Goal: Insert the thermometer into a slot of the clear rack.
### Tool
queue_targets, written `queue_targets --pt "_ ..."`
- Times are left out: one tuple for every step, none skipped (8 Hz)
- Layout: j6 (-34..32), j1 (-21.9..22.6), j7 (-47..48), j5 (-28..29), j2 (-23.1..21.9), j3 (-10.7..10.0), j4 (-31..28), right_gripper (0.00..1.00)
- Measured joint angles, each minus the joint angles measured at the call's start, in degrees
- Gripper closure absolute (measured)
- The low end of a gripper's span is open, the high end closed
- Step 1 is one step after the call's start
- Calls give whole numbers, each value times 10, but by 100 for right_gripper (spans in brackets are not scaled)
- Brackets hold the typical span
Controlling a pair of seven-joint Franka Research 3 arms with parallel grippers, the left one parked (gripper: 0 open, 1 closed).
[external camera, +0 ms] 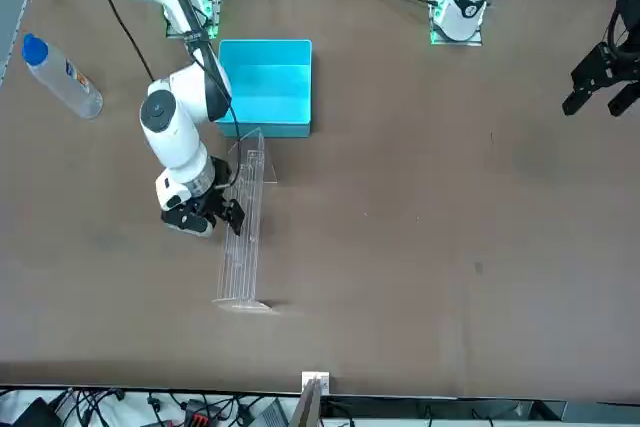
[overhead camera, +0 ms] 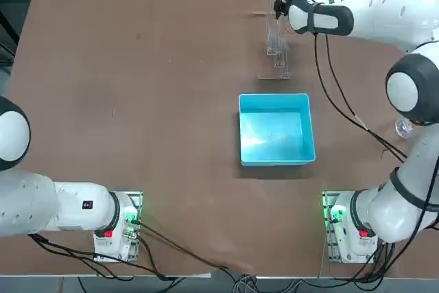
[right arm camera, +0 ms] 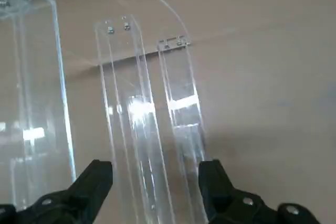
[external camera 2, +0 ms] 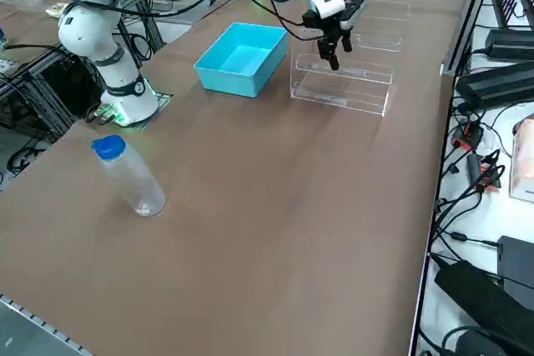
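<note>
From the robot's side of the worktop (overhead camera: 171,114) outward, 1 blue square bin (overhead camera: 276,130) and 1 bottle (external camera 2: 133,178) come first. The bottle stands upright under 1 blue cap (external camera 2: 108,147), well apart from the bin, out toward the robot's right. I see nothing inside the bin.

Beyond the bin lies 1 clear rack (external camera: 240,267), long and narrow, its length running away from the robot. Its near end is near the bin's far side, and the 2 do not touch.

Farthest out, the right tool (right arm camera: 155,187) hangs over the rack at the end of the right arm (overhead camera: 384,15). Its 2 black fingers (right arm camera: 94,182) stand wide open, with clear strips of the rack showing beyond the gap. I can make out nothing gripped; whether a fingertip touches the rack, I cannot tell. The thermometer I cannot pick out against the clear plastic, so I cannot say whether it sits in a slot.
</note>
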Motion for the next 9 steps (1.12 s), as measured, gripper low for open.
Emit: queue_targets --pt "-33 -3 -28 -1 -11 -4 5 0" --pt "-78 -16 -68 -1 -31 -9 10 0" --pt "-126 -36 -113 -1 -57 -11 12 0" --pt "-177 -59 -159 -1 -85 -13 14 0" --pt "-229 -83 -207 -1 -113 -14 18 0" --pt "-283 -105 -249 -1 -140 -14 24 0" --pt "-336 -125 -289 -1 -165 -15 32 0" --pt "-382 -144 -321 -1 -187 -15 42 0" --pt "-414 -160 -339 -1 -208 -15 50 0"
